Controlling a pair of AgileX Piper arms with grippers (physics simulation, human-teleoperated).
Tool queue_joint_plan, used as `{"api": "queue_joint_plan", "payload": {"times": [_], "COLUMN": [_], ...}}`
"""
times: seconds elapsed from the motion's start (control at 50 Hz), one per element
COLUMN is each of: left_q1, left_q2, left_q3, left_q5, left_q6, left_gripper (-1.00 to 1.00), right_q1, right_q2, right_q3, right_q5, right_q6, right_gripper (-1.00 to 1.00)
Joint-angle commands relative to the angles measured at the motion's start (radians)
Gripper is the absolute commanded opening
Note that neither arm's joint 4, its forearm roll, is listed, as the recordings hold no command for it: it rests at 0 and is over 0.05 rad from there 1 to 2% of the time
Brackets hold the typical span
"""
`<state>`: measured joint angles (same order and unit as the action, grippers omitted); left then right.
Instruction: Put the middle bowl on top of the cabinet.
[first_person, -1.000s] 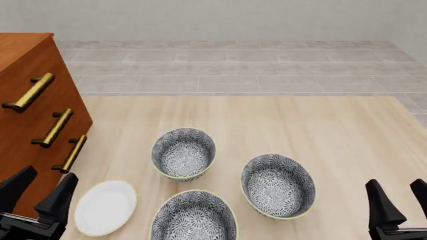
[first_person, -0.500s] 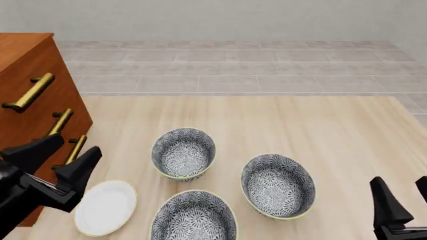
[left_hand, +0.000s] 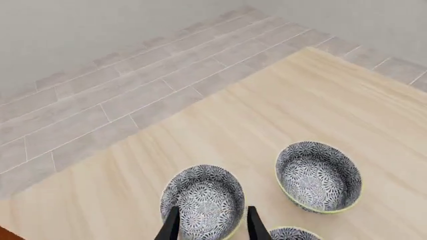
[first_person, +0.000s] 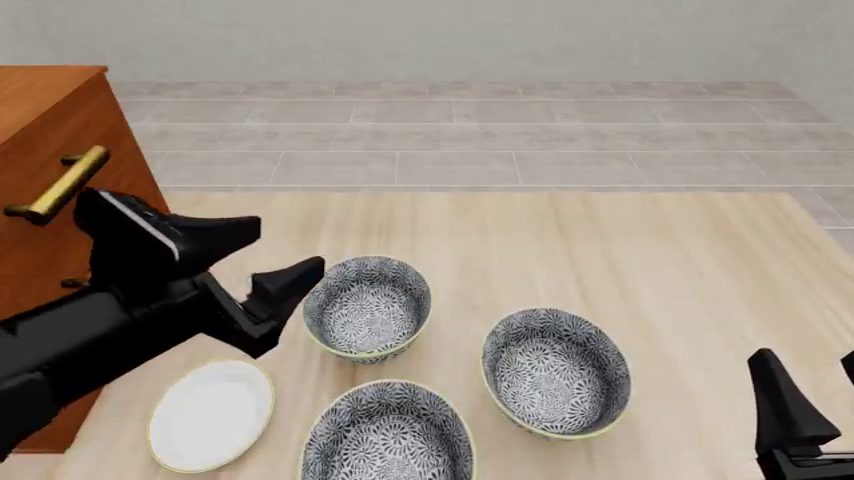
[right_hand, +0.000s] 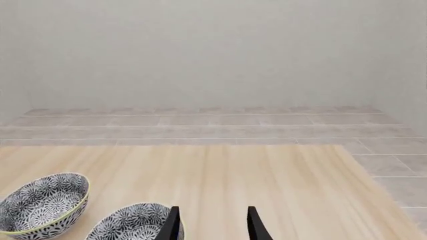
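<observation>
Left gripper (first_person: 287, 247) is open, jaws apart and holding nothing. It hangs just left of the middle bowl (first_person: 367, 305) and not touching it, as far as the front view shows. I take the far-left of the three patterned bowls as the middle bowl because my left arm is aimed at it. In the left wrist view the open fingers (left_hand: 172, 227) frame that bowl's near rim, so this looks like lining up for a rim grasp. The left arm suits the job, since the cabinet (first_person: 54, 110) stands at the left edge of the bench (first_person: 601, 250).

Right gripper (first_person: 803, 360) is parked low at the near right, jaws apart and empty, well apart from the bowls and likely just kept clear.

All three bowls sit upright on the bench. The right bowl (first_person: 554, 370) is near the target and the near bowl (first_person: 387, 435) sits just in front of it. The white plate (first_person: 211, 415) lies near left, beside the cabinet.

Hidden or unclear:
- The left arm covers the lower cabinet front, so only one brass handle (first_person: 60, 185) shows.
- The cabinet top is cut off at the left edge of the view, so the landing spot can't be checked.
- The near bowl is cropped at the bottom edge.
- The right gripper's outer finger is cut off by the frame.
- Gripper height above the bowl rim is hard to tell.
</observation>
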<state>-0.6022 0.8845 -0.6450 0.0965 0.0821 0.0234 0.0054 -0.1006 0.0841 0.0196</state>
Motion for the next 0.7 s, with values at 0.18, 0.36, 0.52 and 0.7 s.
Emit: {"api": "queue_joint_plan", "payload": {"times": [0.18,0.36,0.52,0.7], "left_q1": [-0.193,-0.235,-0.276,-0.301], "left_q2": [0.312,0.434,0.525,0.605], "left_q3": [-0.218,-0.316,-0.376,-0.433], "left_q5": [0.058,0.084,0.108,0.132], "left_q6": [0.003,0.010,0.016,0.018], "left_gripper": [1.00,1.00,1.00,1.00], "right_q1": [-0.003,-0.005,-0.006,-0.003], "right_q2": [0.003,0.000,0.001,0.001], "right_q3": [-0.005,-0.008,-0.011,-0.011], "right_q5": [0.003,0.009,0.011,0.013], "right_q6": [0.005,0.004,0.008,0.011], "right_gripper": [1.00,1.00,1.00,1.00]}}
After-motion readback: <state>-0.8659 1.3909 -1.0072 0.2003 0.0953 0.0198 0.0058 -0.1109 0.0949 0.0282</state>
